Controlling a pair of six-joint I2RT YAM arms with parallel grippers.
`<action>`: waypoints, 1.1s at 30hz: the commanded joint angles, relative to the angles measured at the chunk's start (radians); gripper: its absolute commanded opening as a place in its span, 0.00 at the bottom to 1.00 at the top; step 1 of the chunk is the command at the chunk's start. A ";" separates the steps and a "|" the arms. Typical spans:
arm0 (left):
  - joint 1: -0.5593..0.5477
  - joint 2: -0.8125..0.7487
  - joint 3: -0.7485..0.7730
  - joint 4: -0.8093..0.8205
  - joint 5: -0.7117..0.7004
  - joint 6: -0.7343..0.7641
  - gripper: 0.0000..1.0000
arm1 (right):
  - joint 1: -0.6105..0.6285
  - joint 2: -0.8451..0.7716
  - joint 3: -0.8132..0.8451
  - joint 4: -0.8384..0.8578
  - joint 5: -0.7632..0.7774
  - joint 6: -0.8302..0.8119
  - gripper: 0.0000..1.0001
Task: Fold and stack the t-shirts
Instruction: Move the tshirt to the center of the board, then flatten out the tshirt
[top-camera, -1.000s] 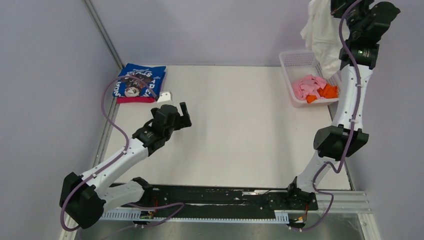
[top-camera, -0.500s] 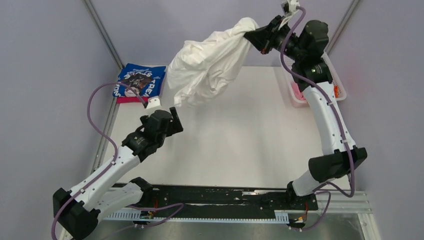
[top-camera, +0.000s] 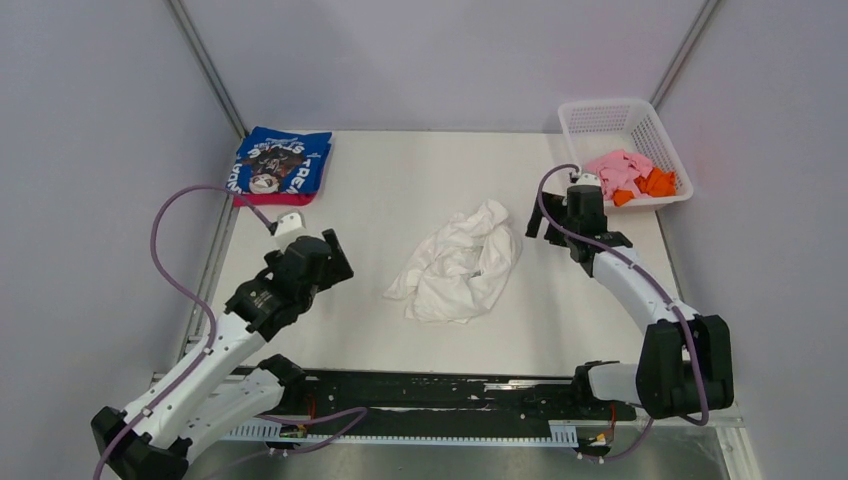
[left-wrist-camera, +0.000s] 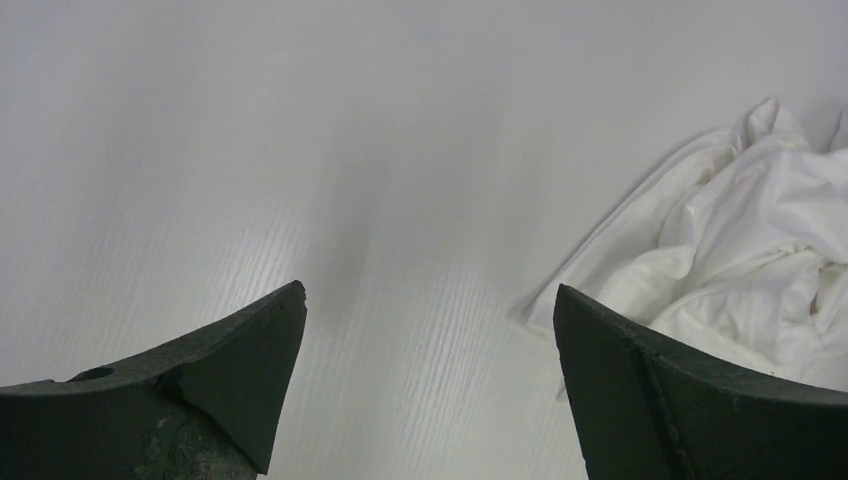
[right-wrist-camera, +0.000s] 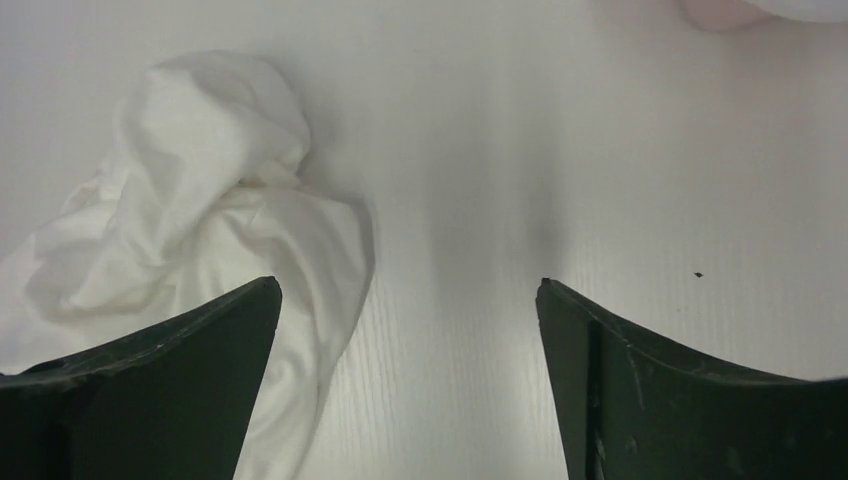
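Note:
A white t-shirt (top-camera: 458, 265) lies crumpled in the middle of the table, free of both grippers. In the left wrist view the same shirt (left-wrist-camera: 760, 240) is to the right of my left gripper (left-wrist-camera: 430, 290), which is open over bare table. My left gripper (top-camera: 330, 258) is left of the shirt. My right gripper (top-camera: 570, 235) stands open just right of the shirt (right-wrist-camera: 200, 200), with the shirt's edge and bare table in view between the fingers of the right gripper (right-wrist-camera: 408, 282). A folded blue t-shirt (top-camera: 282, 163) lies on a magenta one (top-camera: 270, 200) at the back left.
A white lattice basket (top-camera: 610, 115) at the back right holds a pink t-shirt (top-camera: 618, 172) and an orange one (top-camera: 655, 183). Grey walls close in the table on the left, back and right.
My right arm swung the white t-shirt from above the basket down to the table's middle and let it go, jaws now open. The left arm drew back a little toward the near left.

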 joint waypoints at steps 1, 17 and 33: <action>-0.002 0.062 -0.017 0.120 0.165 0.059 1.00 | -0.006 -0.051 0.034 0.022 0.269 0.205 1.00; -0.185 0.606 -0.051 0.517 0.810 0.152 0.83 | -0.007 0.095 0.127 0.061 -0.062 0.229 1.00; -0.189 0.834 0.108 0.521 0.785 0.174 0.16 | -0.005 0.314 0.238 0.124 -0.202 0.238 0.90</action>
